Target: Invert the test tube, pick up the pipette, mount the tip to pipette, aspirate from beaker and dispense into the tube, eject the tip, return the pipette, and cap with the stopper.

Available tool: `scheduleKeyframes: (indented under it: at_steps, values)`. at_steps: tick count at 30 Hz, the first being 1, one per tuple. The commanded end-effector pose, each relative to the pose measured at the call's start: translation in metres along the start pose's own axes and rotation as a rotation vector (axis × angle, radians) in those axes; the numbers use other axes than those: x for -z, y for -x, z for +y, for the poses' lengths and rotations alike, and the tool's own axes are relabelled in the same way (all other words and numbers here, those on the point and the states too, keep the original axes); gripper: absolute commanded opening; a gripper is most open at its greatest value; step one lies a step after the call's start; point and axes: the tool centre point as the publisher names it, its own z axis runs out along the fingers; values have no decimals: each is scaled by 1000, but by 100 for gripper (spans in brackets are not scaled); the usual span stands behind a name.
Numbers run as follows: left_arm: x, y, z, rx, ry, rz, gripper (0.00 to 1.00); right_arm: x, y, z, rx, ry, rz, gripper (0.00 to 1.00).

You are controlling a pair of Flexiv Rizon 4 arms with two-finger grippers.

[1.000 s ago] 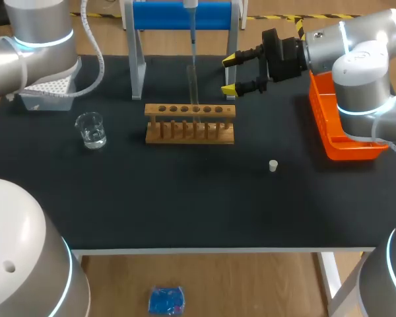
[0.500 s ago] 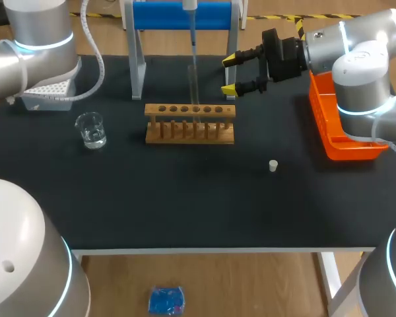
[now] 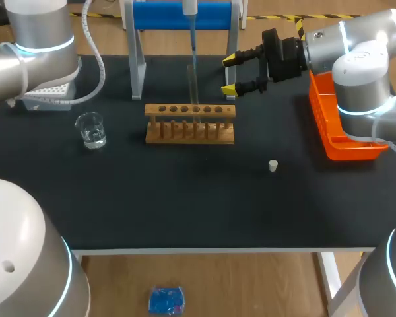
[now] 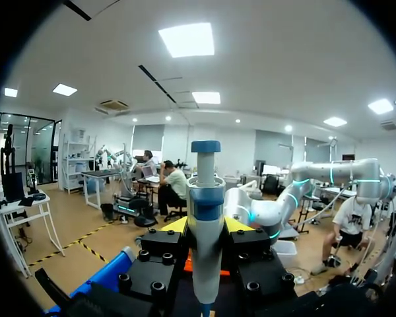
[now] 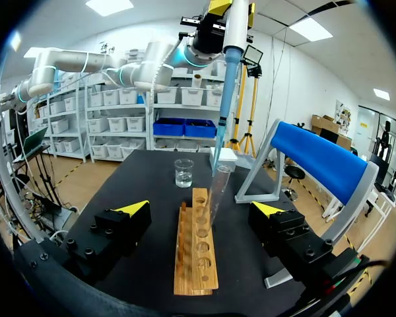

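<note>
Overhead, a black mat covers the table [image 3: 185, 205] almost to its pale front edge, and things sit well apart on it. Near the middle stands a wooden rack [image 3: 190, 123] with a row of holes, and a clear test tube [image 3: 193, 82] rises from one of its middle holes, leaning a little in the right wrist view. Behind the rack is a stand [image 3: 181, 16] with a blue top bar and grey legs. A glass beaker [image 3: 91, 129] with a little clear liquid sits to the left of the rack, and a pale tip box [image 3: 49, 92] lies farther back by the left arm. A small white stopper [image 3: 273, 166] lies alone on the mat to the right and nearer the front edge, and an orange bin [image 3: 340, 129] rests at the right edge beneath the right arm. The left gripper [image 4: 206, 228] is clamped on the pipette [image 4: 204, 198], with a finger pressing it from each side, and holds it upright above the rack. Its thin tip comes down to the tube's mouth; whether it is inside I cannot tell. The right gripper [image 3: 229, 74] hangs behind the right end of the rack, beside the stand's leg, with its jaws spread wide and nothing between them.
</note>
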Motion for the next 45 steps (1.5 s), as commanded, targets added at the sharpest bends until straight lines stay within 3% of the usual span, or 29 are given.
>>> scheduleKeyframes:
  at_steps: [1,14,26,34,45]
  values:
    - [0,-1,0,2,11,-8,0,0,0,0,0,0,1,100]
    - [2,-2,-1,-9,49,-45,0,0,0,0,0,0,1,100]
    - [2,-2,-5,-39,1,-56,0,0,0,0,0,0,1,100]
    - [4,-3,-17,-53,9,-57,0,0,0,0,0,0,1,100]
    - [2,-1,-18,-60,4,-58,0,0,0,0,0,0,1,100]
